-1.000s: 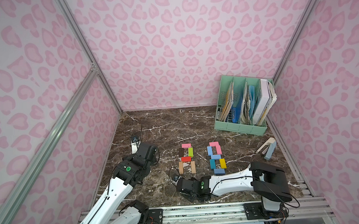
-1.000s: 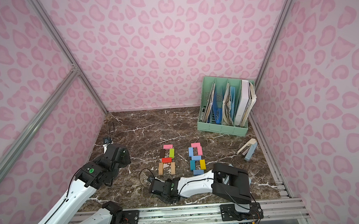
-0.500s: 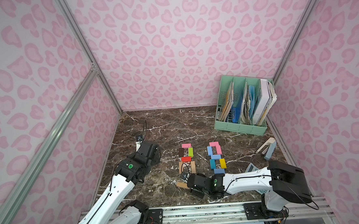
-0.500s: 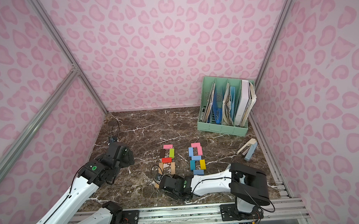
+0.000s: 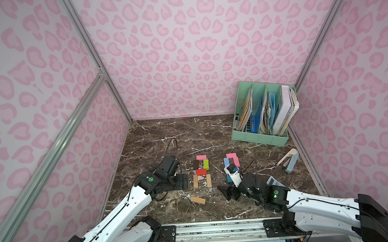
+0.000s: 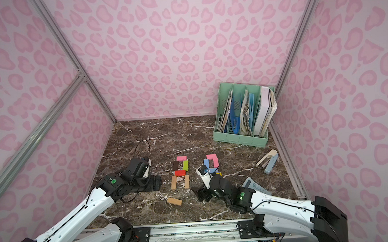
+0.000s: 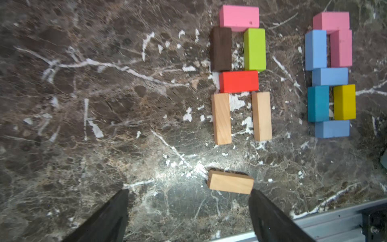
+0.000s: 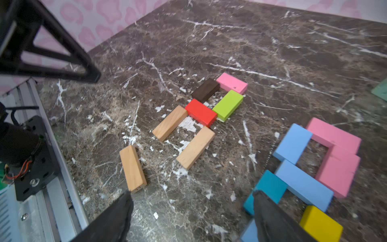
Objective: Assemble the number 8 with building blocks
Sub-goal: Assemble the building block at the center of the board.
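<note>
Both wide, empty: left end effector (image 7: 188, 191) and right end effector (image 8: 192, 193) flank the loose tan block (image 5: 198, 200); file rack (image 5: 260, 138) well apart.

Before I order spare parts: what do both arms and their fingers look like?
The left arm and right arm have white shells and black joints, each with a round green mark. Thin black cables run along them. The fingers are black and tapered.

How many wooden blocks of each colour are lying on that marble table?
Pink blocks: 3
Light blue blocks: 3
Tan blocks: 3
Teal block: 1
Yellow block: 1
Green block: 1
Red block: 1
Dark brown block: 1
Total: 14
</note>
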Tool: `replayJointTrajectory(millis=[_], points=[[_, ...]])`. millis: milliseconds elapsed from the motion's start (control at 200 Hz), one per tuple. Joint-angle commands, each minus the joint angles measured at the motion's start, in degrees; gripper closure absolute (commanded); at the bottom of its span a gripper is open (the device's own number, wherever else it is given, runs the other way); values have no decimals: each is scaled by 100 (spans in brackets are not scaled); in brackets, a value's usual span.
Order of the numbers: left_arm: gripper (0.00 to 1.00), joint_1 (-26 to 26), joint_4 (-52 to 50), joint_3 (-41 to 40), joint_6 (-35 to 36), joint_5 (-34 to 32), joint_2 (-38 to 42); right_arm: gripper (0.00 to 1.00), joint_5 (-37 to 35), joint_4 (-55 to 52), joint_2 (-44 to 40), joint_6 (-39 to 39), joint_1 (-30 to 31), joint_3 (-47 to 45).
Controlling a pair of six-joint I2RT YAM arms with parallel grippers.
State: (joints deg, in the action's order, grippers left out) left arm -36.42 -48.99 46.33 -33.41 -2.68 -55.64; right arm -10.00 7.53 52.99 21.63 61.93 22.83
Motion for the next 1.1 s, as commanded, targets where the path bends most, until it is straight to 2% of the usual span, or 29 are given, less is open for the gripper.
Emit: replayJointTrajectory(millis=[0, 145, 300, 510, 765, 1095], points=[[9, -433, 106, -177, -355, -146, -73, 4, -47, 585, -549, 364, -322, -325], [9, -977, 376, -426, -557, -190, -389, 3, 178, 521, -1230, 439, -843, -555], [9, -1393, 642, -489, -607, -377, -694, 3, 290, 477, -1515, 472, -1157, -665], [4, -1764, 798, -262, -639, -434, -1307, 3, 347, 495, -1440, 713, -1198, -735], [1, -2187, 748, -6, -1224, -710, -2200, 3, 247, 399, -1403, 659, -1209, -683], [2, -2407, 1106, -104, -1555, -620, -2613, 3, 331, 364, -1109, 553, -1263, -518]])
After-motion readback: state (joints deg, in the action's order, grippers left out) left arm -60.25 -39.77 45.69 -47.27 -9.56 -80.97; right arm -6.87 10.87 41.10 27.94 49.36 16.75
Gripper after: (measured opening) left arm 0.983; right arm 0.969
